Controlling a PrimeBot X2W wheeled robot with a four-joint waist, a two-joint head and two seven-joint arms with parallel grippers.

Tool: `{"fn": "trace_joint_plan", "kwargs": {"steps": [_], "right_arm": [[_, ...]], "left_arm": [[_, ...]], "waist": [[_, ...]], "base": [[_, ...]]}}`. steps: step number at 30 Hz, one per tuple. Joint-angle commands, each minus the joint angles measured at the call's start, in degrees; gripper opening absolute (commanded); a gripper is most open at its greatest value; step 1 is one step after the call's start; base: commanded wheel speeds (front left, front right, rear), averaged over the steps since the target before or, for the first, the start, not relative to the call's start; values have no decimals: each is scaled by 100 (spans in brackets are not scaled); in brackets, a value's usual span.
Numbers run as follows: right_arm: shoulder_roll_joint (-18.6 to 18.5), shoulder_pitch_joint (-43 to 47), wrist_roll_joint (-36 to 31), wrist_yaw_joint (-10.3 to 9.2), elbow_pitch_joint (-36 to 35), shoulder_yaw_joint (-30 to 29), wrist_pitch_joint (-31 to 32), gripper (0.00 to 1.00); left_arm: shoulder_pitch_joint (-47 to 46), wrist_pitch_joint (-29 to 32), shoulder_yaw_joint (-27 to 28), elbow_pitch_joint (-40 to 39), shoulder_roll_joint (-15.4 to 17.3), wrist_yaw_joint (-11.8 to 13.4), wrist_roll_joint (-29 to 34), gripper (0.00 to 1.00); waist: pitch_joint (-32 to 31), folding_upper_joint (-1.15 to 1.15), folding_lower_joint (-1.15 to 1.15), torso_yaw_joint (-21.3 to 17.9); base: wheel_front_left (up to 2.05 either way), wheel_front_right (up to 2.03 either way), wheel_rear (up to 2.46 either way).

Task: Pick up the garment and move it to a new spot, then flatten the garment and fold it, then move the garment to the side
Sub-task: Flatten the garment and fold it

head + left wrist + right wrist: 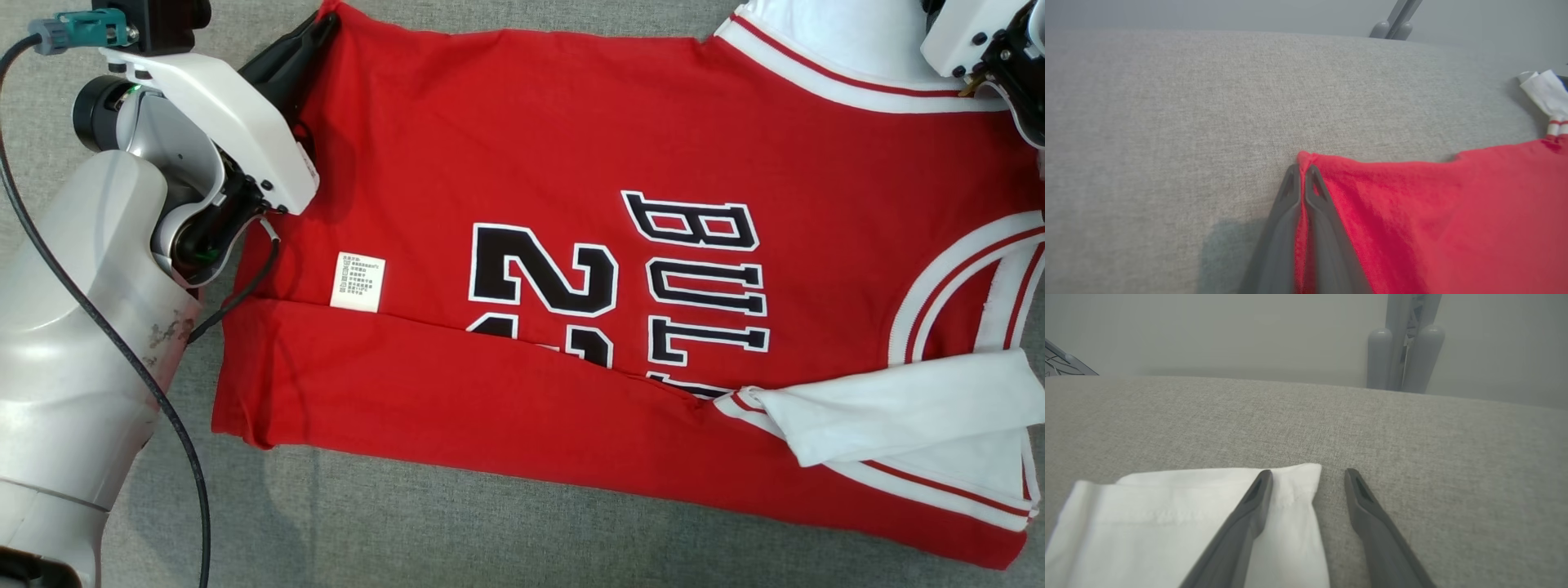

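Between left gripper (pixel 1301 169) tips lies the garment (pixel 1433 212) corner, pinched.

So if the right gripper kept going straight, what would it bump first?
Probably just the grey cloth surface ahead of the right gripper; otherwise the way looks free, though depth is unclear.

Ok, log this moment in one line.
stage: folding | left gripper: shut on jersey corner | right gripper: open, at white sleeve edge | surface: grey cloth

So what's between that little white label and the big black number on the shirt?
Just bare red jersey cloth between the white label and the black number, in the head view.
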Motion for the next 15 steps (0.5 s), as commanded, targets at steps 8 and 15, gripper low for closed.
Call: {"fn": "trace_joint_plan", "kwargs": {"steps": [8, 15], "right_arm": [[-332, 19, 592, 2, -311, 415, -60, 0], [-714, 206, 1109, 2, -1025, 471, -163, 0]], "left_arm": [[-17, -186, -122, -17, 208, 6, -382, 0], [232, -292, -80, -400, 536, 5, -768, 0]], "waist": [[-113, 0, 0, -91], [-328, 0, 0, -216]], "base": [[0, 0, 0], [0, 0, 0]]}}
